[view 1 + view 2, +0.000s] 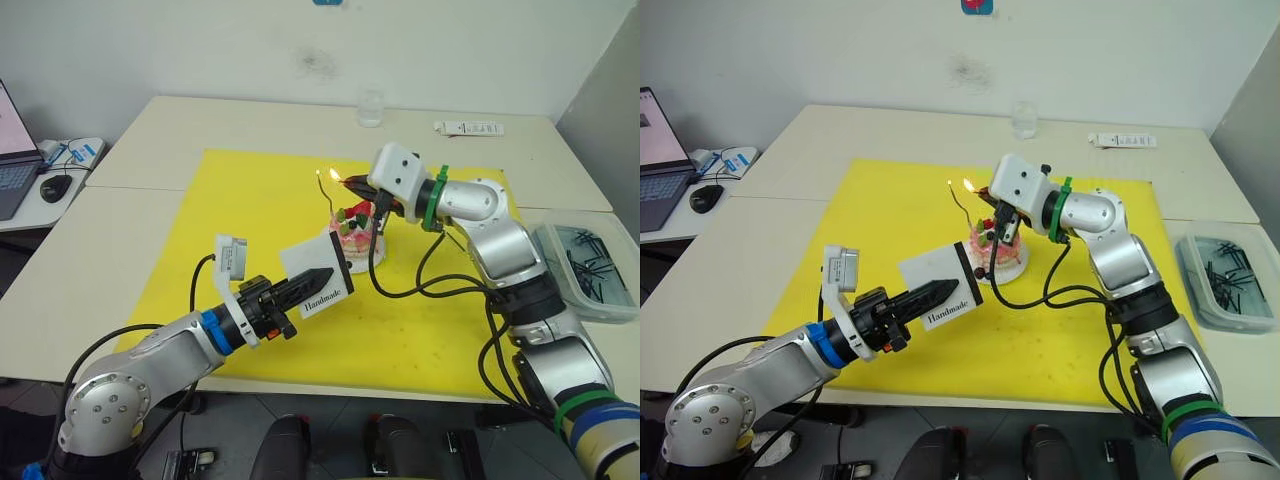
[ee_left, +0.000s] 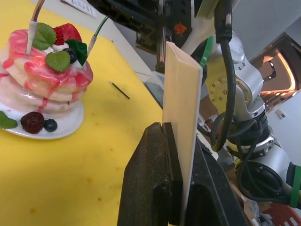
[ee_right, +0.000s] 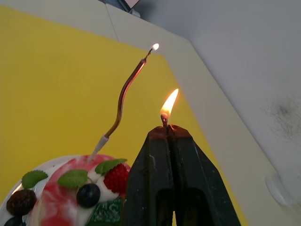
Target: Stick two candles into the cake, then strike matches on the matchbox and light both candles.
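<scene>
The pink cake on its white plate sits mid-mat. Two candles stand in its top. One wavy candle burns with a small flame at its tip. Just above the cake, my right gripper is shut on a short match that burns right at the fingertips, close beside the lit candle. My left gripper is shut on the white matchbox, held up left of the cake. Another match lies on the mat past the cake.
A yellow mat covers the table's middle. At the right edge stands a clear bin of dark sticks. A glass cup and a white flat object sit at the back. A laptop and mouse are far left.
</scene>
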You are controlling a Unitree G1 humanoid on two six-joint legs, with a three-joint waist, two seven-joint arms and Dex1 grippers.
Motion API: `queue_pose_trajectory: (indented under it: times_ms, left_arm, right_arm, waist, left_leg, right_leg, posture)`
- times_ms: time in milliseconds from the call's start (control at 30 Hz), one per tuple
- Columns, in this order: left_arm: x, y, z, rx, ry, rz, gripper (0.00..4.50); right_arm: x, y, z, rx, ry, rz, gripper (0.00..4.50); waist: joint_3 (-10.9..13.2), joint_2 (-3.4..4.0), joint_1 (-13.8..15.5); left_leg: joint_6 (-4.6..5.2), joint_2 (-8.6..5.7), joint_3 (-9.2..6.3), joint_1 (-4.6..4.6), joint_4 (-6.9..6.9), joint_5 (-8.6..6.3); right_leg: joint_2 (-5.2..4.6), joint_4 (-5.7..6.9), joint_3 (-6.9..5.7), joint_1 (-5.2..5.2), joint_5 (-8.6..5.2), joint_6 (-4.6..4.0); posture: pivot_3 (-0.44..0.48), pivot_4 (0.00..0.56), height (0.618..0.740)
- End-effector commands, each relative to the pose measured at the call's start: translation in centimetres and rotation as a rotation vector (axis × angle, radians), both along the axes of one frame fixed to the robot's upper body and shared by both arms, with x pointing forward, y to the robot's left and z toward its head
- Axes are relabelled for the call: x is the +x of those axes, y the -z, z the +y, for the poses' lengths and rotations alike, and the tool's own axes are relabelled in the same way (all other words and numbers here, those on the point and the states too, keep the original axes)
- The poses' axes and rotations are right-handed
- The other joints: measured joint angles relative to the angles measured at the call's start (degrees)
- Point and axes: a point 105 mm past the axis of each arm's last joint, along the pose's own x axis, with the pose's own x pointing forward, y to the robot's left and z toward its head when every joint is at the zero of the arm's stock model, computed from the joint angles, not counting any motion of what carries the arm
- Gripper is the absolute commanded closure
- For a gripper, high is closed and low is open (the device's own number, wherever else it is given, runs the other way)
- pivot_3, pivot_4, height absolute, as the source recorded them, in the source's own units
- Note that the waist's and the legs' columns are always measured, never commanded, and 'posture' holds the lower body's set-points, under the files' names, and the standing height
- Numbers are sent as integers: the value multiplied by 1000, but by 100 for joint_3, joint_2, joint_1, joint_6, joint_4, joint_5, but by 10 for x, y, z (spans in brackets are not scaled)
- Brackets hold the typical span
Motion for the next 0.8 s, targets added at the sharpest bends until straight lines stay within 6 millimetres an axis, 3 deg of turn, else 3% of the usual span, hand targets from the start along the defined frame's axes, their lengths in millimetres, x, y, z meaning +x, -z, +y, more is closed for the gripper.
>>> queue_pose_trajectory:
  times_ms: [33, 233, 400, 800]
  left_arm:
    - [-1, -6, -1, -12, 21, -23, 4500]
    - [-2, -4, -4, -13, 49, -16, 4500]
    - [-1, -3, -5, -15, 64, -17, 4500]
    - [-2, 0, -13, -37, 119, -14, 4500]
  right_arm:
    - [-13, -13, -7, 9, -10, -41, 4446]
    - [-33, -3, -34, -39, 31, 4, 4446]
    - [-40, 12, -85, -90, 191, 59, 4446]
    - [-45, 11, -270, -131, 848, -33, 4446]
  waist:
    - [0, 0, 1]
    - [0, 0, 14]
    - [0, 0, 35]
    - [0, 0, 25]
  left_leg:
    - [0, 0, 0, 0, 0, 0]
    - [0, 0, 0, -1, -2, 0]
    - [0, -3, 2, -4, -2, 0]
    - [0, -7, 6, -3, 0, 0]
  right_leg:
    - [0, 0, 0, 0, 0, 0]
    - [0, -3, -1, -1, -1, 1]
    - [-5, -12, 0, 1, -1, 2]
    - [-4, -13, 6, 1, -14, -21]
  posture:
    - [0, 150, 740]
    - [0, 150, 740]
    - [0, 150, 740]
    - [0, 150, 740]
